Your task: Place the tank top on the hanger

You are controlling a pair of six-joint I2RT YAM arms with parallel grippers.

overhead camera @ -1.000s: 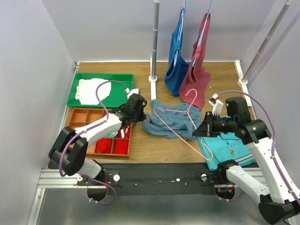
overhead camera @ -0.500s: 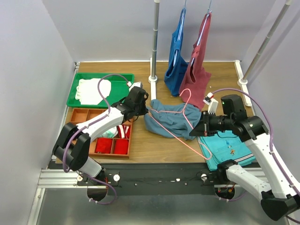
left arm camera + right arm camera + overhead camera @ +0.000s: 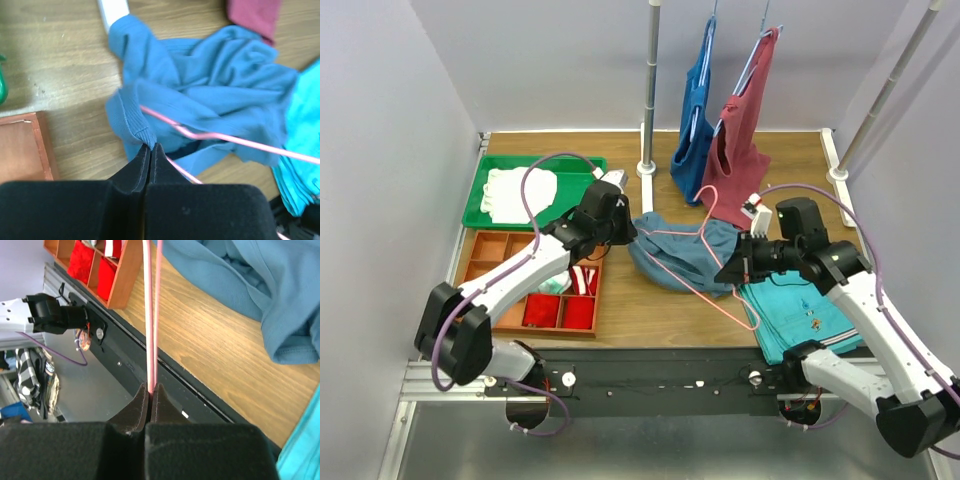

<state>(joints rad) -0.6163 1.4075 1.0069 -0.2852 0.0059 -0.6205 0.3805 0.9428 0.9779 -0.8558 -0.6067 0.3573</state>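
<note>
The hanger (image 3: 240, 141) has slid leftward into the tank top (image 3: 225, 85); left hand (image 3: 150, 146) pinches cloth, right hand (image 3: 150, 387) clamps wire. Threading looks barely begun, shoulders unseated.

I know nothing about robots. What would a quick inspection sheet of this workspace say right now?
Surface: wooden table, black rail along its near edge.
Job's things: slate-blue tank top crumpled mid-table; pink hanger, its wire crossing the cloth.
Clutter: green tray with white cloth; brown divided box with red items; folded turquoise cloth; royal-blue top and maroon top hanging at the back.
Grippers: left gripper, fingers shut on the tank top's edge; right gripper, fingers shut on the hanger wire.
Cables: purple cable looping over each arm.
Surroundings: grey walls; upright metal pole.
</note>
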